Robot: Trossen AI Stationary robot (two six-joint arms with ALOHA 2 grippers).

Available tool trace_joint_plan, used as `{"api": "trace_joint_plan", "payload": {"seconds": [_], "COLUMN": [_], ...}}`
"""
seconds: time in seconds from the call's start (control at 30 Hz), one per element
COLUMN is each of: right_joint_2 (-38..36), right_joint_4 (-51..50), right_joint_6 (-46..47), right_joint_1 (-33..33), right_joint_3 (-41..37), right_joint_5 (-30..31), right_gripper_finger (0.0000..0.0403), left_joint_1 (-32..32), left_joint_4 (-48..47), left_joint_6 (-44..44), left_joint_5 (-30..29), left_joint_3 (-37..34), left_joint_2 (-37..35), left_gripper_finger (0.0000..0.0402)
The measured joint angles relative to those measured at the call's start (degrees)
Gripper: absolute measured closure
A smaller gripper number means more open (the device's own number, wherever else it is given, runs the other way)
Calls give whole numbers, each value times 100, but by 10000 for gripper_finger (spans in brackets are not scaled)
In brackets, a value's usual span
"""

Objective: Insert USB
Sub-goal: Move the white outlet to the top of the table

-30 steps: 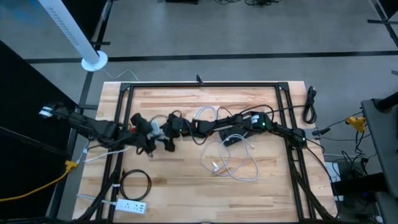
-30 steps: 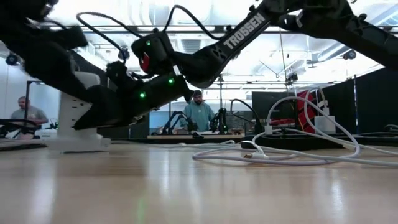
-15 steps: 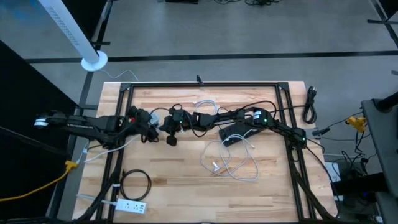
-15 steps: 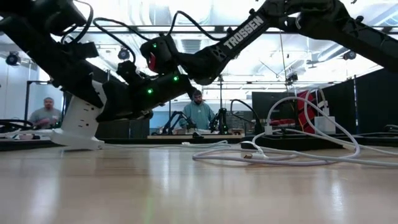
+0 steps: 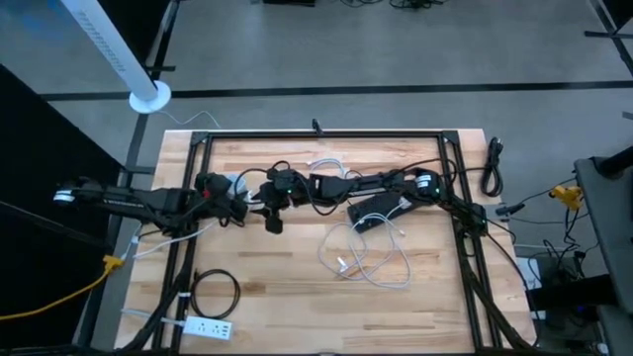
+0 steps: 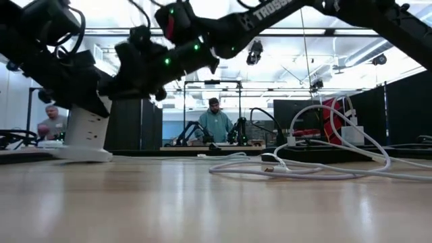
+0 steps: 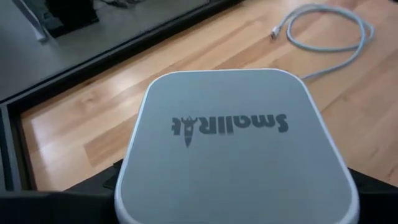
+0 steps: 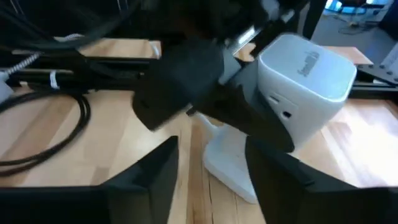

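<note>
A white charger block (image 8: 305, 65) with a logo on its top (image 7: 230, 127) is tilted at the table's left, and my left gripper (image 5: 234, 195) is shut on it. Two ports (image 8: 280, 106) show on its side. My right gripper (image 8: 208, 180) hovers open just right of the block, raised, with nothing between its fingers. A white USB cable (image 5: 368, 255) lies slack in loops mid-table, its plug (image 5: 343, 265) on the wood. Another white cable (image 7: 329, 31) lies beyond the block. My left gripper pinches the block's two opposite sides (image 7: 134, 186) between its two fingers. The fingers come from the table's left, slanting down. The block is tilted, with its white foot (image 6: 81, 154) on the table.
A black box (image 5: 376, 210) lies under the right arm. A coiled black cable (image 5: 215, 292) and a white power strip (image 5: 203, 326) lie at the near left. A black frame (image 5: 326, 133) rims the table. People stand in the room beyond.
My right gripper has risen well above the table. My left gripper has swung toward the far edge and rolled, tipping the charger block from upright to tilted while its foot stays on the table.
</note>
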Motion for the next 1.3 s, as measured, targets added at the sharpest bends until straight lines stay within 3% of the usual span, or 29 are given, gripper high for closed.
{"api": "trace_joint_plan", "payload": {"seconds": [0.3, 0.63, 0.8, 0.93, 1.3], "right_joint_2": [-93, -121, -209, -245, -269], "right_joint_4": [-9, -111, -109, -108, -110], "right_joint_6": [67, 108, 52, 44, 9], "right_joint_1": [126, 126, 124, 124, 124], "right_joint_3": [-6, -8, -10, -10, -6], "right_joint_5": [29, 35, 39, 50, 47], "right_gripper_finger": [180, 178, 176, 171, 169], "left_joint_1": [2, 9, -14, -5, -4], "left_joint_4": [194, -224, -516, -714, -839], "left_joint_6": [149, 508, 421, 303, 475], "left_joint_5": [92, 627, 1094, 997, 1145], "left_joint_3": [-231, -15, 174, 323, 569], "left_joint_2": [-240, -509, -549, -527, -586], "left_gripper_finger": [123, 123, 56, 28, 55]}}
